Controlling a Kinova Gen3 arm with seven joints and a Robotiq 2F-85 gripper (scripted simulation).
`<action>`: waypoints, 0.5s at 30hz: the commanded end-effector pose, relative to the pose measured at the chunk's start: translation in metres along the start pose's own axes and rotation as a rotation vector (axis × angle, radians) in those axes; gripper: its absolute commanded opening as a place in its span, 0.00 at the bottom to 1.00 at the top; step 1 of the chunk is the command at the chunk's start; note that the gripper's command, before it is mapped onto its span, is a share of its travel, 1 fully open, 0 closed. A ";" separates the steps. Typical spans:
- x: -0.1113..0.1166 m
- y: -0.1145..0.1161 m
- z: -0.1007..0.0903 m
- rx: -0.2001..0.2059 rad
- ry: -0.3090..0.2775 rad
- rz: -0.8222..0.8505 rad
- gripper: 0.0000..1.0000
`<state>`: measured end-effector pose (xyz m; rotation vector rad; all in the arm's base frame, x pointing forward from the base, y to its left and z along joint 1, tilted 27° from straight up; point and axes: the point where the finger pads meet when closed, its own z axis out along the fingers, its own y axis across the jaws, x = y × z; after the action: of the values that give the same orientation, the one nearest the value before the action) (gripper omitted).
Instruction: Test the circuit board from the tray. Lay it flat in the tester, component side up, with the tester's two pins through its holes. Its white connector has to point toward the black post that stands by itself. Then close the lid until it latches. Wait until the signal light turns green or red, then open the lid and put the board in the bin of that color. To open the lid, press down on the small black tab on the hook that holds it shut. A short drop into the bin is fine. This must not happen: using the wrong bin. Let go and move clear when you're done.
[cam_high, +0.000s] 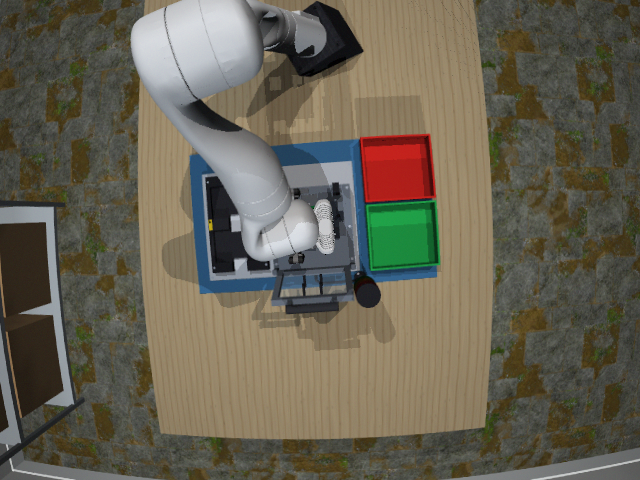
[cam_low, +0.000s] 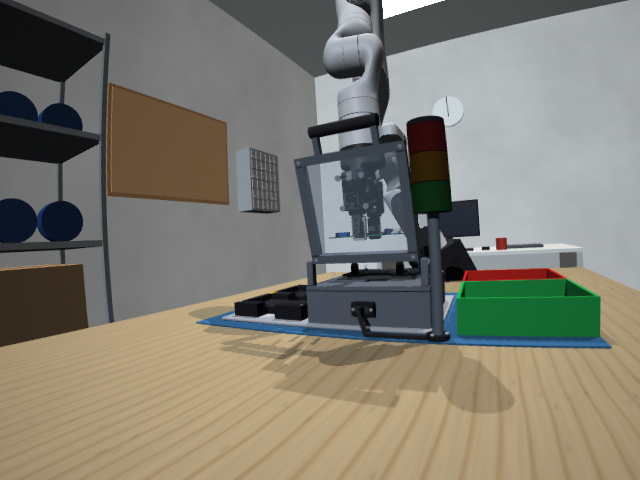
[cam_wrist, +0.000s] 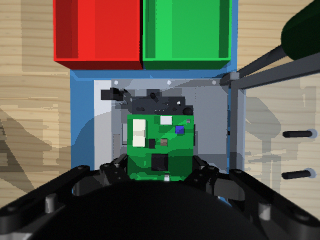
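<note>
The green circuit board (cam_wrist: 160, 142) (cam_low: 337, 237) is held level above the tester (cam_high: 336, 258) (cam_low: 330, 304) (cam_wrist: 210, 125), component side up. My gripper (cam_wrist: 159, 163) (cam_low: 366, 235) is shut on its side edges. The board's long white connector (cam_wrist: 139, 132) is at its left edge in the wrist view. A small round black post (cam_high: 296, 193) and a taller black block (cam_high: 335, 188) stand on the tester. The tester's pins cannot be made out. The lid (cam_high: 312, 300) (cam_low: 351, 154) (cam_wrist: 237, 125) stands open. The signal light (cam_high: 368, 292) (cam_low: 429, 165) looks unlit.
The red bin (cam_high: 398, 167) (cam_wrist: 107, 30) and green bin (cam_high: 403, 235) (cam_low: 527, 315) (cam_wrist: 185, 30) stand right of the tester in the top view. The black tray (cam_high: 224, 253) (cam_low: 291, 310) is left of it. The open lid and light pole (cam_low: 435, 273) rise at the tester's front.
</note>
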<state>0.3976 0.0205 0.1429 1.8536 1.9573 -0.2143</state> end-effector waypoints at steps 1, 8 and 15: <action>0.008 -0.001 -0.001 -0.003 -0.002 -0.011 0.77; 0.018 -0.004 -0.002 -0.003 -0.002 -0.011 0.77; 0.022 -0.005 -0.002 -0.003 -0.002 -0.011 0.77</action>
<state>0.3922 0.0396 0.1350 1.8447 1.9637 -0.2170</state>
